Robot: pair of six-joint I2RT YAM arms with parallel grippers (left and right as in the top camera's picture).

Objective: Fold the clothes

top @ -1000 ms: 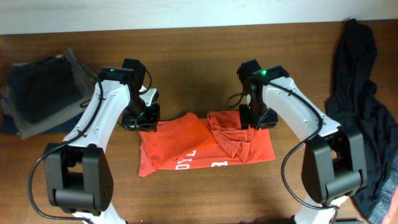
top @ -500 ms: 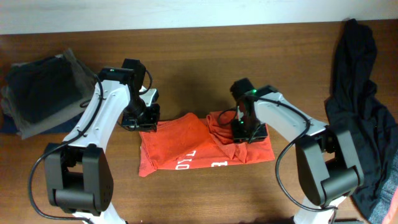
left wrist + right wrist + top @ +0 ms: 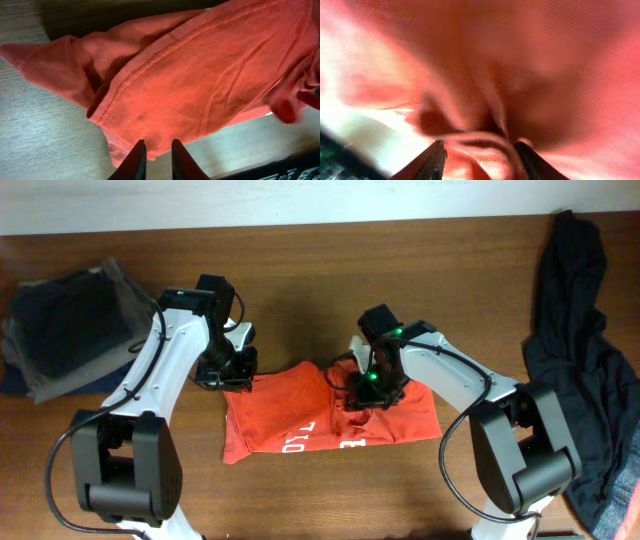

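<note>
**Wooden table bearing three lots of cloth**

The brown wooden table (image 3: 300, 270) carries a crumpled red-orange T-shirt (image 3: 290, 408) with white lettering at its middle. A pile of dark folded garments (image 3: 60, 325) lies at its left edge and a limp black garment (image 3: 575, 330) at its right.

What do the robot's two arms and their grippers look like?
The left arm and right arm both have white curved links between black joint housings, with thin black cables looping near the bases. A green light glows at the right arm's wrist. The left gripper has slim, tapered dark fingers. The right gripper also looks dark, though it is blurred.
</note>
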